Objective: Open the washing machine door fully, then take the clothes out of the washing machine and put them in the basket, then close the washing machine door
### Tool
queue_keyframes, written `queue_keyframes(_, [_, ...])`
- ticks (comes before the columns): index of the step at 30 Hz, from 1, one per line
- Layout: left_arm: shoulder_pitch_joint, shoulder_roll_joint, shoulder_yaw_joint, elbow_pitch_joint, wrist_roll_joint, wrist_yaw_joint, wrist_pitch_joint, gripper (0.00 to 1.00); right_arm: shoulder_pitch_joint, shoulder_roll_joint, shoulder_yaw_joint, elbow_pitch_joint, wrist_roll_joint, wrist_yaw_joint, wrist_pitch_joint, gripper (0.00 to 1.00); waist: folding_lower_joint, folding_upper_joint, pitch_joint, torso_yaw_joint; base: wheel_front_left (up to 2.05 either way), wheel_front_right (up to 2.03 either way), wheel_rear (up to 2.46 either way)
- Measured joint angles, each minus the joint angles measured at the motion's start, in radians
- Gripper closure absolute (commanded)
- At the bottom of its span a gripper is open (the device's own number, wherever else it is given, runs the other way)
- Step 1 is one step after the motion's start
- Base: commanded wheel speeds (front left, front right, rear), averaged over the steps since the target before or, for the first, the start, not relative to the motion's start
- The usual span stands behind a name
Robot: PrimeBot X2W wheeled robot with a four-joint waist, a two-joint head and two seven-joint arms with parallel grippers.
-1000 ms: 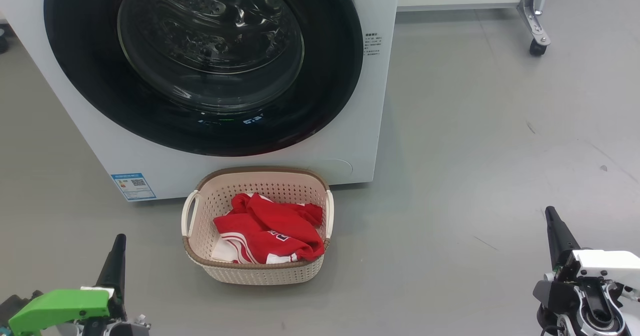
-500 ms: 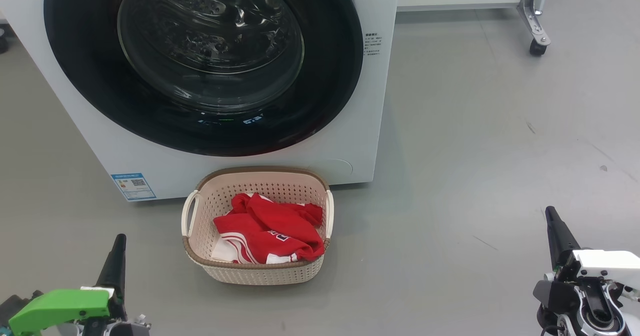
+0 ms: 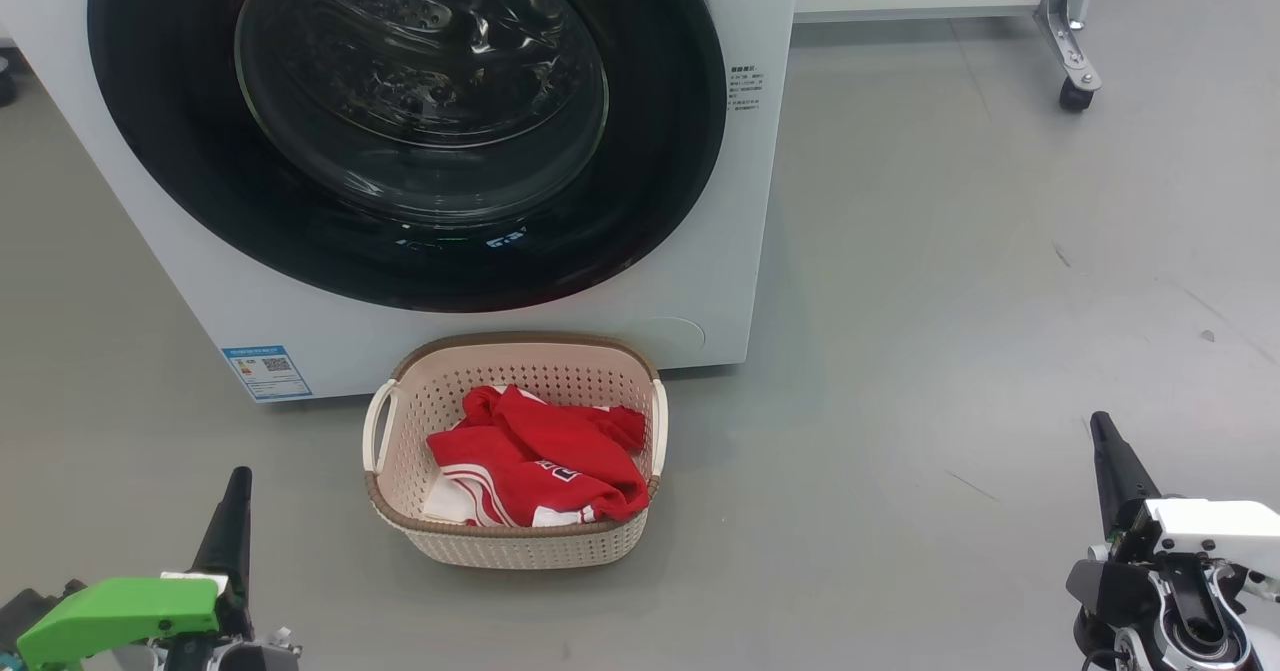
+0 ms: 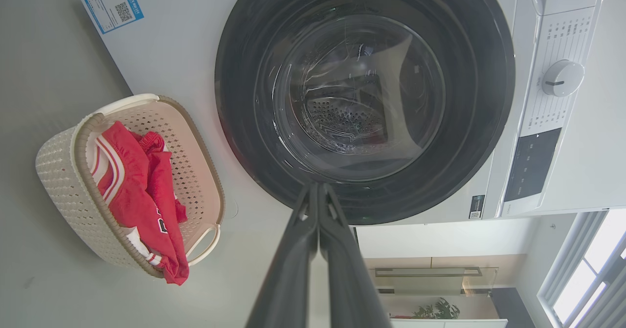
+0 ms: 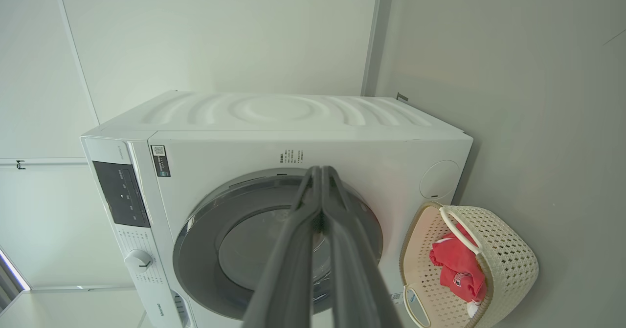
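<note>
One basket [image 3: 520, 549] of clothes [image 3: 540, 456] was noted between left gripper [image 3: 239, 479] and right gripper [image 3: 1102, 425], touching neither; both were pressed together, empty. One washing machine door [image 3: 400, 251] was found closed.

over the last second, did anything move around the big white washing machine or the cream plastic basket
Nothing visibly changed. The glossy black round washing machine door is closed as before. The red and white clothes lie the same way in the cream perforated plastic basket. The left gripper and right gripper are shut and have not moved.
</note>
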Motion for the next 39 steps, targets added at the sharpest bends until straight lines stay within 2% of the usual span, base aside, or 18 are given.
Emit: queue_keyframes(39, [0.0,-0.001,0.003,-0.002,0.0,0.0,0.007,1.0,0.0,0.003,-0.002,-0.001,0.0,0.0,0.0,1.0,0.0,0.0,0.0,0.0,0.0,0.0,0.0])
